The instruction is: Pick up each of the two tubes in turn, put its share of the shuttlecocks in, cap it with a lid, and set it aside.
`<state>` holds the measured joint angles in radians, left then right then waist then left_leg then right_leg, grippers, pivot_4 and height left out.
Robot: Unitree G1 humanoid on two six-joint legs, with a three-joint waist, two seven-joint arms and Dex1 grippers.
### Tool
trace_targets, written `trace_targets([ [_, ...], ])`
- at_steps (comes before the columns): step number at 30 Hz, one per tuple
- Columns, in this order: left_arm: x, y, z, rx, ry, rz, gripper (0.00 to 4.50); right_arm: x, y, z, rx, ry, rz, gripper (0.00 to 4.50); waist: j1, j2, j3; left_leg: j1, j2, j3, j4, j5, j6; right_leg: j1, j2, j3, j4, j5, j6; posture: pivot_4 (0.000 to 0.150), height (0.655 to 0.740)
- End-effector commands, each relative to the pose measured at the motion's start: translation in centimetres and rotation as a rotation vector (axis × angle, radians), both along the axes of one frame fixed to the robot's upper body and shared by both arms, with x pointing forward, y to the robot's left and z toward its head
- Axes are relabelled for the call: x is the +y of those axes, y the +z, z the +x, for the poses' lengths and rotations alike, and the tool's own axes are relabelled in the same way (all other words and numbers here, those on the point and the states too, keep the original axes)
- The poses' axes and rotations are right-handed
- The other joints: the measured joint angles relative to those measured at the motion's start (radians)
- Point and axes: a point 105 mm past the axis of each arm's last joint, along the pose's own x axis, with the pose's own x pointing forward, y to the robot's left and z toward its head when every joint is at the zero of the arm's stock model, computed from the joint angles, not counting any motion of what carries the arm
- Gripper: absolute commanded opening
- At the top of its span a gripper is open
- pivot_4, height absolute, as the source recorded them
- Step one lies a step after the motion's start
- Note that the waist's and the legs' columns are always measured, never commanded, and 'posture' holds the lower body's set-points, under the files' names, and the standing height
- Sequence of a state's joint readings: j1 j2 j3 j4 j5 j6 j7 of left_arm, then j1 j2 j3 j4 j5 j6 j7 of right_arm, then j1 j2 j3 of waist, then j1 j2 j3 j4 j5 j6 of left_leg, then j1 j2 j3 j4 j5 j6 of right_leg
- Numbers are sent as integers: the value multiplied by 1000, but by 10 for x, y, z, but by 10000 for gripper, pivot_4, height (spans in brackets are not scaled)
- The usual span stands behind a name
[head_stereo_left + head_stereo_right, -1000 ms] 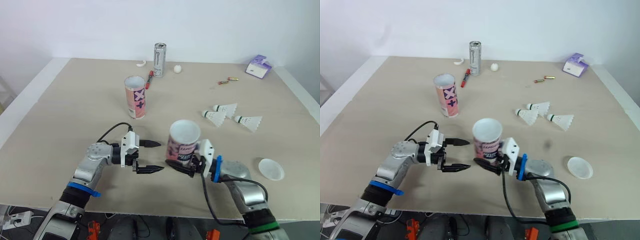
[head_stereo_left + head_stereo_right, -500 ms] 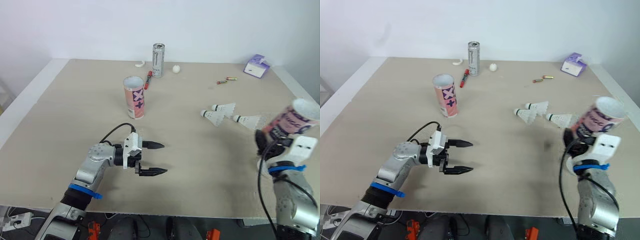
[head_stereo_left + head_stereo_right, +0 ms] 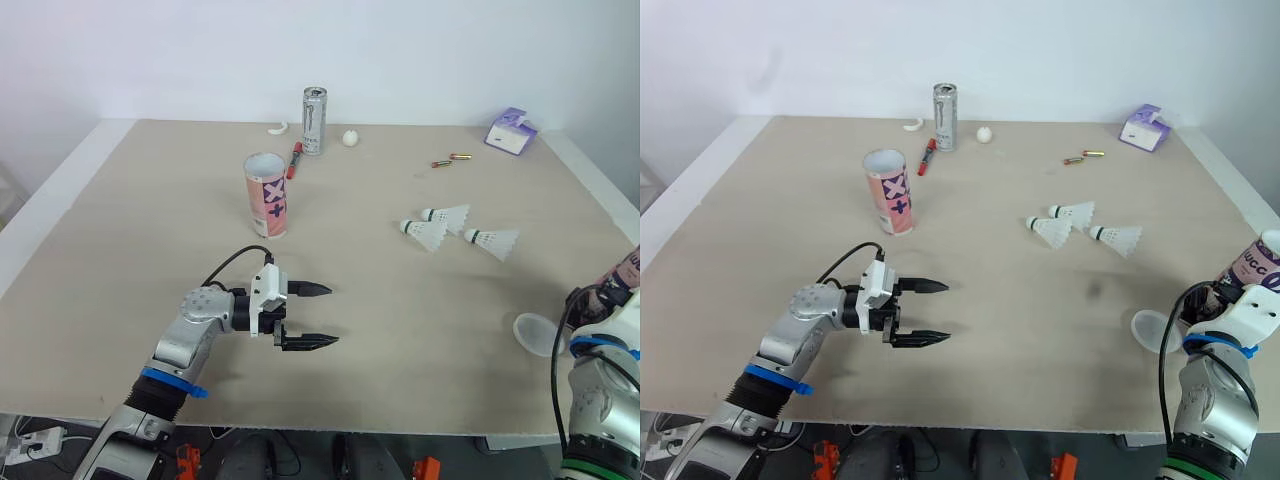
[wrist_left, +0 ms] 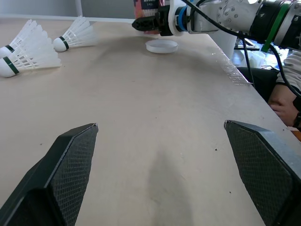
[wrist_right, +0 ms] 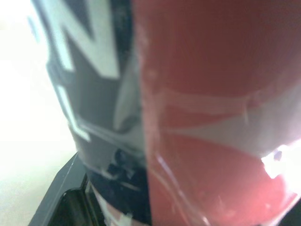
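Note:
A pink tube stands upright and open-topped at the table's left middle. My right gripper is at the far right edge, shut on the second pink tube, which fills the right wrist view. A white lid lies flat just left of that gripper. Three shuttlecocks lie at the right middle. My left gripper hovers open near the front centre, holding nothing; its wrist view looks across the table at the lid and shuttlecocks.
At the back stand a silver can, a red marker, a white ball and a small white piece. Two batteries and a purple box lie back right. A person's hand rests beyond the front edge.
My right arm has swung the tube from the front centre out to the far right edge and lowered it beside the lid. The left gripper has crept slightly right, still open.

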<state>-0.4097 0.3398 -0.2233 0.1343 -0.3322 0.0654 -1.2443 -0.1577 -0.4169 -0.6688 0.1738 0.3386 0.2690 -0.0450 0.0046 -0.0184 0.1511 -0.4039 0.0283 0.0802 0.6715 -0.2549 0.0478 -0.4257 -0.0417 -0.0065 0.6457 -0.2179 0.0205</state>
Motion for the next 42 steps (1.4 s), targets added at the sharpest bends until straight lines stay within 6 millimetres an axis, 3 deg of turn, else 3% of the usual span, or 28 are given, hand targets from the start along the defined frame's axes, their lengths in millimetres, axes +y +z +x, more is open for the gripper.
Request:
trace_targets([
  [1, -3, 12, -1, -51, -14, -14, 45000, -8, 21, 0, -42, -12, -70, 31739, 0, 0, 0, 0, 0, 0, 0, 0, 0, 0, 0, 0, 0, 0, 0, 1500, 7400],
  [11, -5, 13, 0, -47, -21, -14, 45000, -9, 18, 5, -40, 7, -67, 31739, -1, 1, 0, 0, 0, 0, 0, 0, 0, 0, 2, 2, 0, 0, 1, 1500, 7400],
  [13, -6, 12, 0, -46, -23, -13, 45000, -8, 16, 4, -38, 12, -66, 39514, -1, 1, 0, 0, 0, 0, 0, 0, 0, 0, 2, 3, 0, 0, 1, 1500, 7400],
  [15, -6, 12, 0, -44, -24, -12, 45000, -7, 16, 3, -33, 14, -73, 43146, -1, 1, 0, 0, 0, 0, 0, 0, 0, 0, 2, 3, 0, 0, 1, 1500, 7400],
  [22, -6, 11, 1, -39, -31, -8, 45000, -3, 19, -7, -28, 17, -87, 43146, -1, 1, 0, 0, 0, 0, 0, 0, 0, 0, 2, 3, 0, 0, 1, 1500, 7400],
  [33, -8, 11, 1, -37, -46, -3, 45000, 9, 25, -38, 22, 40, -115, 43146, 0, 1, -1, 0, 0, 0, 0, 0, 0, 0, 2, 3, 0, -1, 2, 1500, 7400],
  [42, -9, 9, 1, -36, -52, 3, 45000, 37, 35, -45, 55, 139, -139, 43146, 1, 1, -1, 0, 0, 0, 0, 0, 0, 0, 2, 3, 0, -1, 2, 1500, 7400],
])
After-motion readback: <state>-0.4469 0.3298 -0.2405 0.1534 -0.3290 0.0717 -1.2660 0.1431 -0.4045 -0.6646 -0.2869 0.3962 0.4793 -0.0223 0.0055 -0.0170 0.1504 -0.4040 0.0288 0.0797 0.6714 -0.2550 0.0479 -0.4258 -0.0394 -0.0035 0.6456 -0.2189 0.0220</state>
